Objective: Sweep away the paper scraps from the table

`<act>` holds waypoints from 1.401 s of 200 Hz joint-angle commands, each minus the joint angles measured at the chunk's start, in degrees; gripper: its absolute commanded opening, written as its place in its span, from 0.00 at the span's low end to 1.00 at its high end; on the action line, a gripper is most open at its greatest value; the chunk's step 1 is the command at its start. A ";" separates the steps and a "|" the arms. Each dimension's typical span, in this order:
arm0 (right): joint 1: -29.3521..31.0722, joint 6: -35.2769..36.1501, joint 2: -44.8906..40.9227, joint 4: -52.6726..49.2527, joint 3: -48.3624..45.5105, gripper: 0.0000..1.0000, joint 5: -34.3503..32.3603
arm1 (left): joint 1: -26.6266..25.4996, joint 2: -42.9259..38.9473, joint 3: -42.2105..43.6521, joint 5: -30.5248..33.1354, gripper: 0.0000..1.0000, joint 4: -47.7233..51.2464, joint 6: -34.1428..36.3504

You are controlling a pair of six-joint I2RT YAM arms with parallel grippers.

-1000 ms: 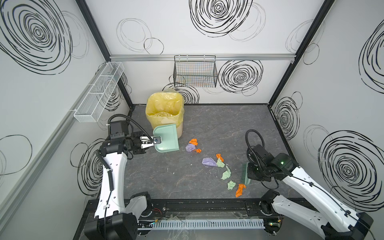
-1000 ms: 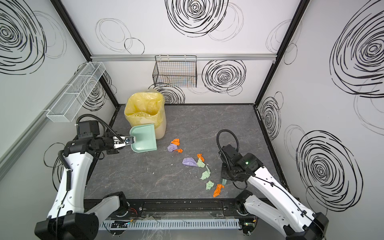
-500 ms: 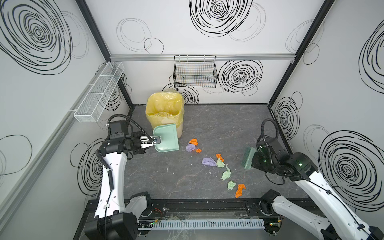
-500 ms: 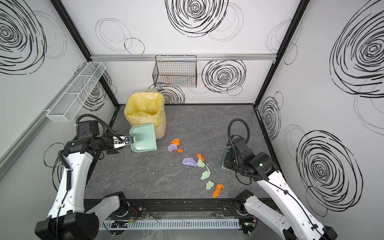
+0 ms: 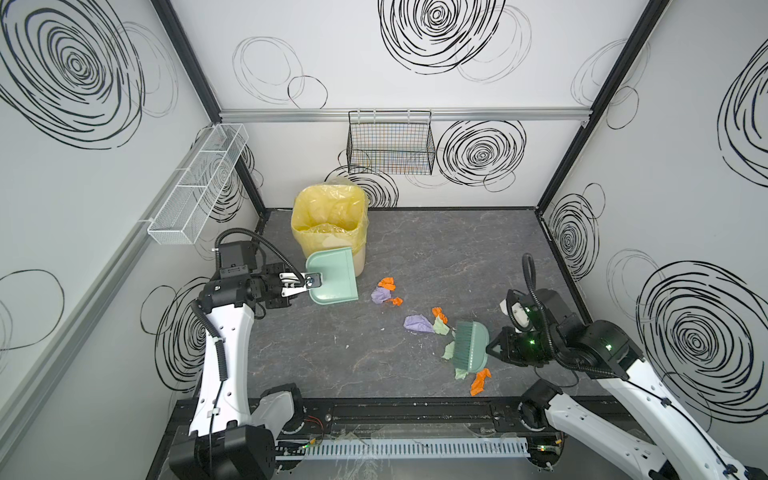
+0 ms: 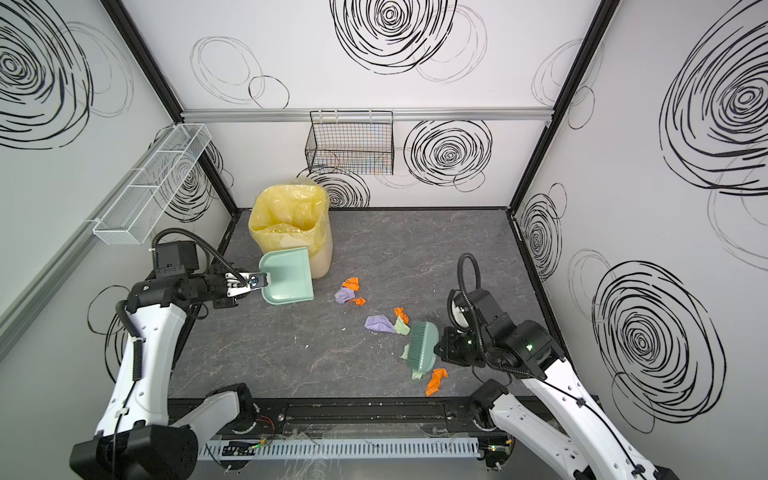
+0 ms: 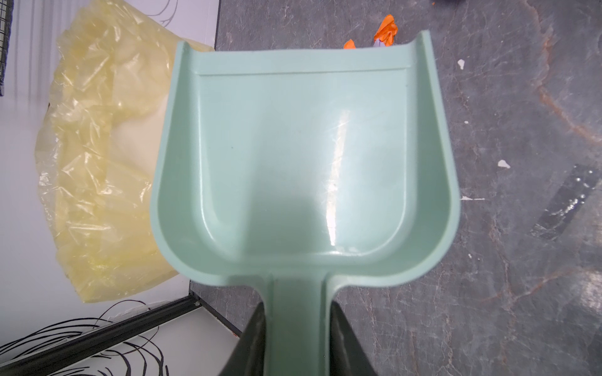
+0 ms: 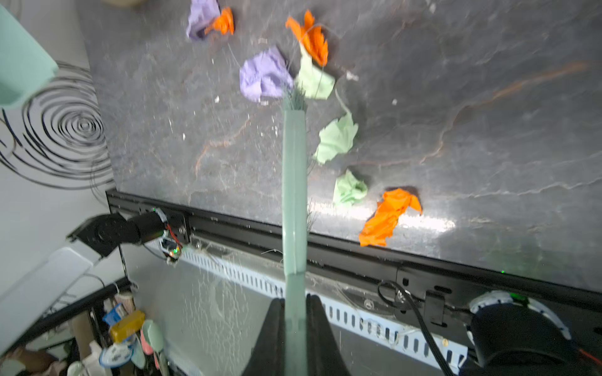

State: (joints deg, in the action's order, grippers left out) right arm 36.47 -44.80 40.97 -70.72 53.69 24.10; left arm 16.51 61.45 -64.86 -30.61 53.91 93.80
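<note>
My right claw (image 8: pixel 294 304) pinches the brush (image 5: pixel 469 347), my left claw (image 7: pixel 298 314) grips the dustpan (image 7: pixel 303 156). The paper scraps (image 5: pixel 417 324) string out (one slanting line) from the dustpan's mouth across the table (image 5: pixel 332 345).

Teal dustpan (image 5: pixel 334 276) just beside a yellow-lined bin (image 5: pixel 297 217); teal brush (image 5: pixel 471 345) lower right; black wire basket (image 5: pixel 390 149) and white mesh tray (image 5: pixel 199 183) on swirl-patterned walls (image 5: pixel 415 75).

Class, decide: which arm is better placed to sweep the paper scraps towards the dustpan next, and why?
Right. Its jaws are shut on the brush, bristles among the paper scraps. The left jaws hold the dustpan, apart from them beside the bin.
</note>
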 commanded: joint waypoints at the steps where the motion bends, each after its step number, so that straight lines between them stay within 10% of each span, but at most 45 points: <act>1: 6.84 -5.75 -0.51 -1.39 -2.87 0.00 -0.96 | -0.30 -0.18 0.33 -0.96 0.00 0.58 0.07; 157: 33.76 -49.47 -22.16 -1.65 -14.45 0.00 -22.67 | -2.46 0.34 0.52 1.17 0.00 -0.26 -0.90; 280: 33.65 -52.12 -25.76 -1.88 -16.45 0.00 -24.19 | -3.33 1.15 0.09 1.22 0.00 -0.65 -1.77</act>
State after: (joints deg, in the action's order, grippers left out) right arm 69.73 -95.39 15.22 -71.72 40.01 -0.75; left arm 13.54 62.46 -64.86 -28.75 53.84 92.36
